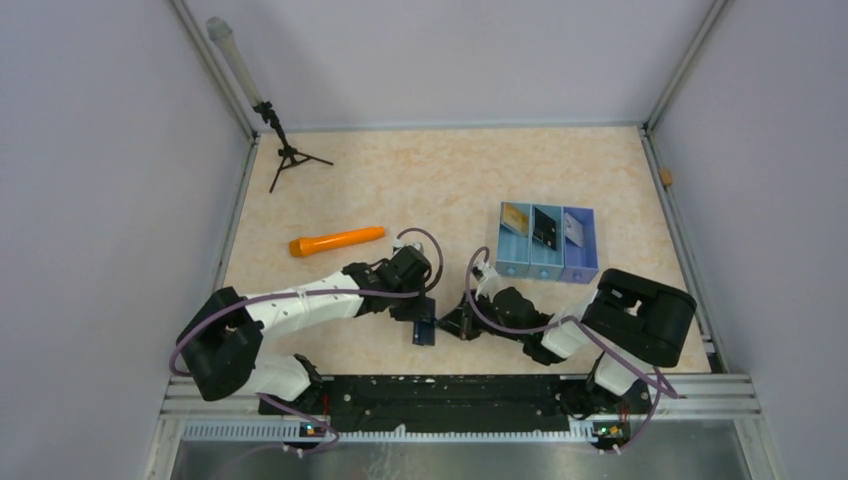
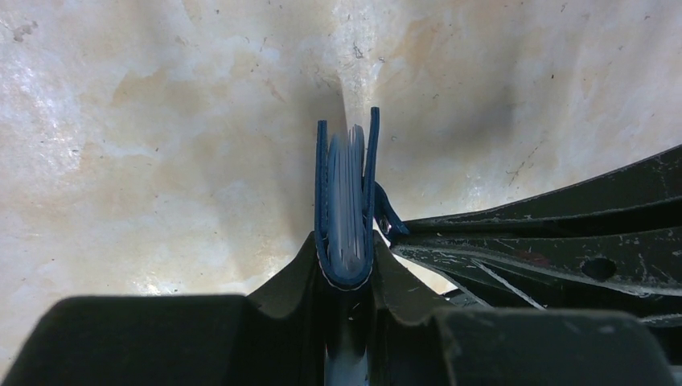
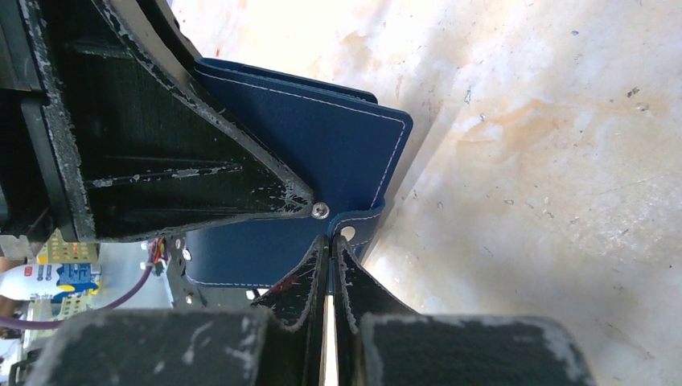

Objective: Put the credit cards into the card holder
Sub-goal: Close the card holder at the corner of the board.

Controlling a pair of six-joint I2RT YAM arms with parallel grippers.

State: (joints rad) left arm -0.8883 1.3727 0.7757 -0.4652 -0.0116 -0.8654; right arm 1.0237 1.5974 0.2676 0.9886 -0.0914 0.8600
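The navy card holder hangs folded just above the table near its front edge. My left gripper is shut on its spine; in the left wrist view the card holder shows edge on, pale leaves inside, between the left gripper's fingers. My right gripper comes in from the right, and its jaws are shut on the snap tab of the card holder. The credit cards, gold, black and white, lie in a blue three-compartment box.
An orange carrot-shaped object lies left of centre. A small black tripod stands at the back left corner. Grey walls and a metal frame ring the table.
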